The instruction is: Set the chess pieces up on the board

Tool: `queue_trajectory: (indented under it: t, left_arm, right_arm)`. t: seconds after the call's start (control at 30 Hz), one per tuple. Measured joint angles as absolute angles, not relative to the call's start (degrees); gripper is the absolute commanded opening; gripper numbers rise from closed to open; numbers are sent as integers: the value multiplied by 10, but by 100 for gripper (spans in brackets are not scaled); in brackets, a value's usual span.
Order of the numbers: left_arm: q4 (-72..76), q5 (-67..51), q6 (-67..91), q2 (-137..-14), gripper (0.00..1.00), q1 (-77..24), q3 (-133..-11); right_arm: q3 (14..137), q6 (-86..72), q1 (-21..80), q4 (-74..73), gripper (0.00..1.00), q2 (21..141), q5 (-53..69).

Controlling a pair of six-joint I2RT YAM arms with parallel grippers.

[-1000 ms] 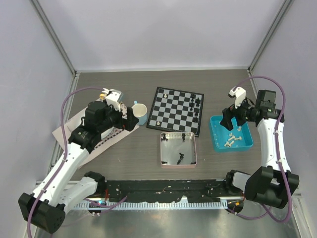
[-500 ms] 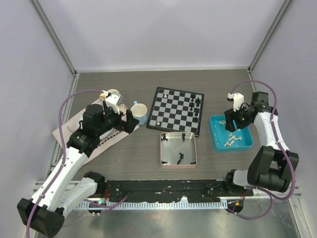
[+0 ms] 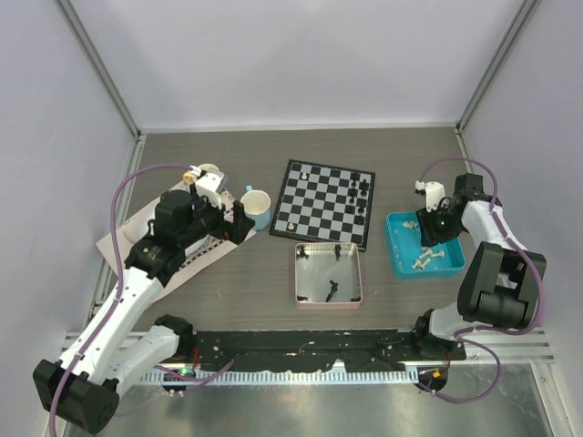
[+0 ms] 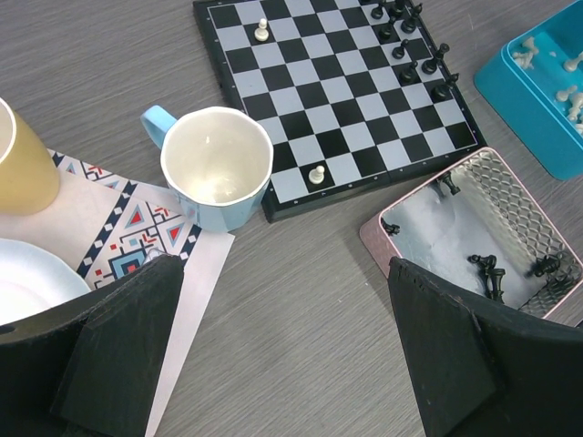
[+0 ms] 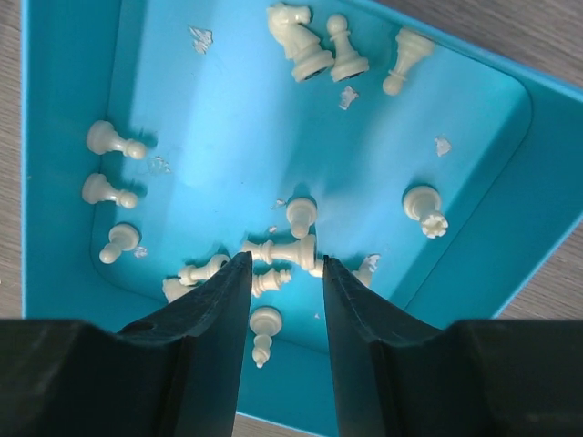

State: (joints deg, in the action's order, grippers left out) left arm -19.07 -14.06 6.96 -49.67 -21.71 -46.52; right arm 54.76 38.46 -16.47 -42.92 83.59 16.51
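— Blue tray (image 3: 396, 255) lies at 4 o'clock from the board (image 3: 319, 196). The pink tray (image 3: 314, 273) is at 6 and the blue cup (image 3: 258, 208) at 9.
— Counts?
— About fourteen white chess pieces (image 5: 301, 214) in the blue tray. Two white pawns (image 4: 316, 175) on the board, with black pieces (image 4: 410, 71) bunched at its 3 o'clock edge.
— Arms?
— Right arm folded, wrist aimed down into the blue tray. The right end effector (image 5: 282, 269) is narrowly parted, gripping nothing. The left end effector (image 4: 282, 364) hovers above the bench, spread wide and empty.

Board (image 3: 324, 203) black-white checked; blue tray (image 5: 228, 109), off-white pieces (image 5: 291, 253); pink tray (image 4: 371, 238), lining apparently silver.
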Motion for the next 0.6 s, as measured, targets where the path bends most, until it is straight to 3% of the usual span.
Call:
queue_trajectory:
  t: [0.6]
  left_arm:
    - [-191,-139,69,-498,99,-217,-463]
  right_arm:
    - [533,376,-155,-389,31,884,154]
